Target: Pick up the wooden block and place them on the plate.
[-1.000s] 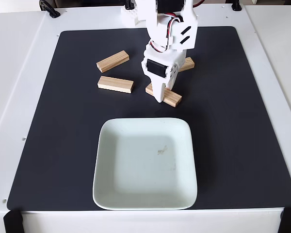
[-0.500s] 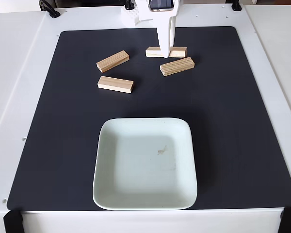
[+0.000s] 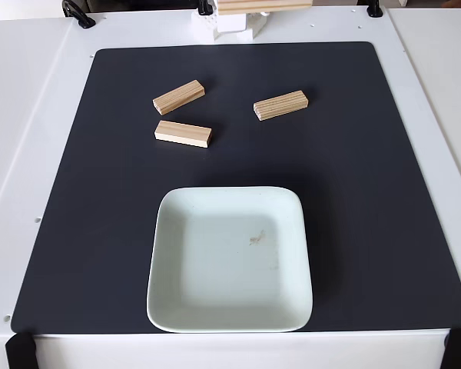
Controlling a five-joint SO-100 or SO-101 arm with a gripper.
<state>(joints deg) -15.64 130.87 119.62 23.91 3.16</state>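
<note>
One wooden block [image 3: 265, 6] hung at the fixed view's top edge — evidently lifted; the claw's state could not be told. Three blocks lay on the mat. Next: carry it over the empty plate [image 3: 169, 307] — then release.

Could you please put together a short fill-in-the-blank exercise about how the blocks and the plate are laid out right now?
1. The number of wooden blocks lying flat on the black mat is ____.
2. The plate has ____ blocks on it.
3. In the fixed view, the block with dark grain lines lies to the ____ of the other two blocks.
4. A fourth block shows at the ____ edge of the fixed view.

Missing words: three; no; right; top
</note>
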